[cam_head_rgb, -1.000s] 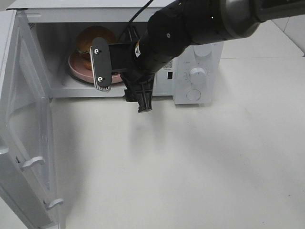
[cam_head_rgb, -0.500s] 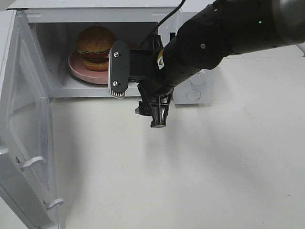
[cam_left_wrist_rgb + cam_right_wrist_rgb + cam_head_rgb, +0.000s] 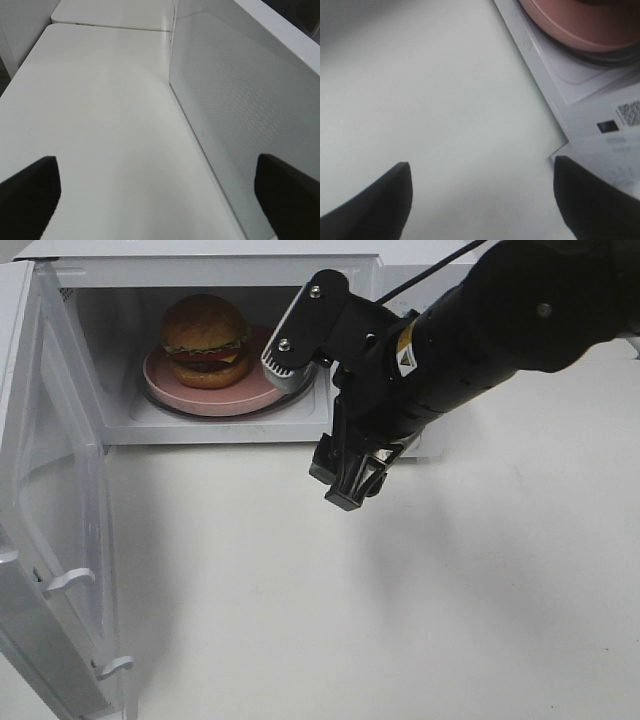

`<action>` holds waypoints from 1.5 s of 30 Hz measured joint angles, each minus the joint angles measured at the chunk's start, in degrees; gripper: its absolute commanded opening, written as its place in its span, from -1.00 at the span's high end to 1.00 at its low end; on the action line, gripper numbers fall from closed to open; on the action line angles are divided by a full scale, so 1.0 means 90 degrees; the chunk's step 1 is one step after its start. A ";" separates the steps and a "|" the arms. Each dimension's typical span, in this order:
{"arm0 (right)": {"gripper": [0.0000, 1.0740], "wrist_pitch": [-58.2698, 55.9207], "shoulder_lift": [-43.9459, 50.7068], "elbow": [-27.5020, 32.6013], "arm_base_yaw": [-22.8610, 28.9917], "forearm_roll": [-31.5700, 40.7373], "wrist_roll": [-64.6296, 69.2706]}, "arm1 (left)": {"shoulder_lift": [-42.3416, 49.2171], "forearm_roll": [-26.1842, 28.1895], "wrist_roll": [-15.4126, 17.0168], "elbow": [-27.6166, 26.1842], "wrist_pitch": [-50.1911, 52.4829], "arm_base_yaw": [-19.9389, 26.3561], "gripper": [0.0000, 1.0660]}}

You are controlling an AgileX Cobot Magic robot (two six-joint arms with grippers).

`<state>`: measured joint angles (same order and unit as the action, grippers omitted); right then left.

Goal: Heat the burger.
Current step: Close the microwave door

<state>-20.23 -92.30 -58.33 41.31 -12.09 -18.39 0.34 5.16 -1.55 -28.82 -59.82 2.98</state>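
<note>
While the round burger [image 3: 205, 340] with its shiny brown bun, green lettuce and dark patty sits inside the white microwave oven [image 3: 210, 268], it rests on a round pink plate [image 3: 165, 388]. From the high camera, the oven is at 11 o'clock. The burger lies toward the 10 o'clock side of the plate. The oven's white door [image 3: 55, 530] stands wide open, running from 9 o'clock down to 7 o'clock.

The black right gripper [image 3: 318, 415] hangs over the white worktop [image 3: 400, 620], just in front of the oven's mouth, at about 4 o'clock from the burger. Its fingers are part open and hold nothing. Its housing [image 3: 298, 335] shows in front of the plate's edge at 3 o'clock. It does not touch the plate.

The left gripper [image 3: 157, 200] is spread wide, with nothing in it. It is over the worktop, just beside the open door's dotted panel.
</note>
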 measured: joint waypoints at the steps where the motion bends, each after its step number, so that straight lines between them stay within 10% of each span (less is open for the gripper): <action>1: -0.38 0.0000 0.0000 0.0000 0.0000 0.0000 0.0000 | 0.0000 0.0000 0.0000 0.0000 0.0000 0.0000 -0.83; 22: -0.36 -0.4304 0.1464 0.0204 0.0000 0.0038 0.2241 | 0.0000 0.0000 0.0000 0.0000 0.0000 0.0000 -0.83; 45: -0.32 -0.5329 0.4011 0.0567 0.0000 0.0350 0.2566 | 0.0000 0.0000 0.0000 0.0000 0.0000 0.0000 -0.83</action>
<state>-68.18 -56.21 -53.23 41.31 -8.94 4.70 0.34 5.16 -1.55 -28.82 -59.82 2.98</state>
